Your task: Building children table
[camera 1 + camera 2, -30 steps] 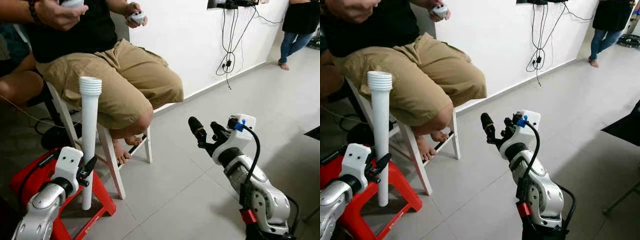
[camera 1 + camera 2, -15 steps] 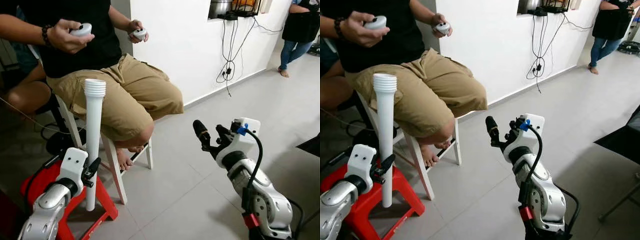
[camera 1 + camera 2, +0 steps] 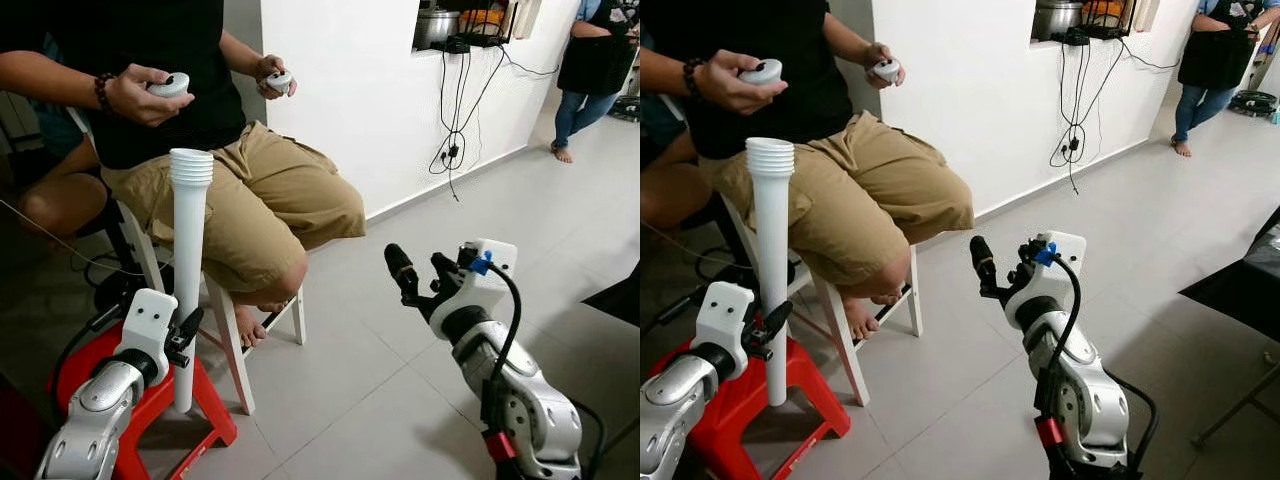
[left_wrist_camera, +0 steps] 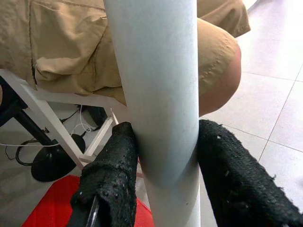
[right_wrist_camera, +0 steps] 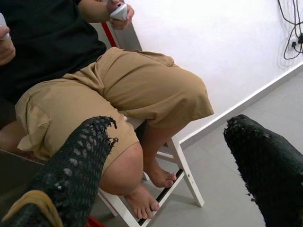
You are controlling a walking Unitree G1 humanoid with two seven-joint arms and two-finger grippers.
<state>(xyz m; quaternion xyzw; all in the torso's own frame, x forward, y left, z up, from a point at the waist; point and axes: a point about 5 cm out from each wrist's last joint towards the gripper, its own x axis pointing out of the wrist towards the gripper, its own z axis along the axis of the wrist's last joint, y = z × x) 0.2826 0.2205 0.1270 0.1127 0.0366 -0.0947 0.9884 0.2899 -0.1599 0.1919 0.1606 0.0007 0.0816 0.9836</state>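
Table leg [image 3: 188, 270] smooth matt white plastic; stool [image 3: 150, 415] glossy red.

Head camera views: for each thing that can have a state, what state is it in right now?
White tube: upright, held by the left gripper, lower end over the red stool.
Left gripper: shut on the white tube.
Right gripper: open, holding nothing, raised above the floor.
Red stool: standing on the floor.
White chair: standing, a person seated on it.
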